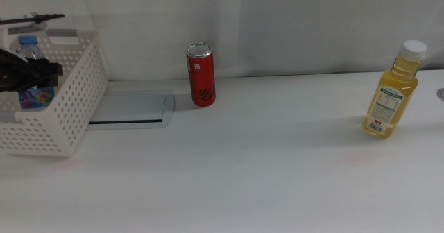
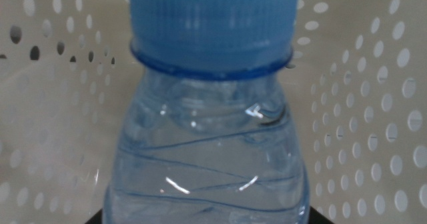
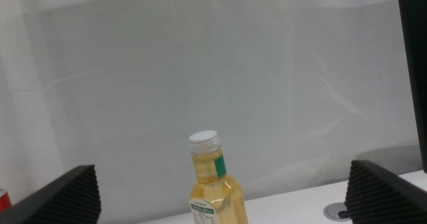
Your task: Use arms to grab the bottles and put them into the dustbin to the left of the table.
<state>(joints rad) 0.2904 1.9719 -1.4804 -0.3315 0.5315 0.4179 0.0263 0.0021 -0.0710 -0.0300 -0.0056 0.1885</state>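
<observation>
My left gripper (image 1: 31, 73) is shut on the small clear water bottle (image 1: 29, 47), holding it upright within the walls of the white perforated dustbin (image 1: 69, 101) at the table's left end. In the left wrist view the bottle's blue cap (image 2: 212, 21) shows at the top middle, with the bin's holed walls behind it. A slim red can (image 1: 200, 74) stands at the back of the table near its middle. The yellow juice bottle (image 1: 393, 91) with a white cap stands at the far right. My right gripper (image 3: 220, 177) is open and faces the juice bottle (image 3: 212, 191) from a distance; it is out of the middle view.
A flat grey hatch (image 1: 132, 108) lies in the white table (image 1: 243, 170) between the bin and the can. A small round fitting (image 3: 338, 211) sits in the tabletop just right of the juice bottle. A white curtain backs the table.
</observation>
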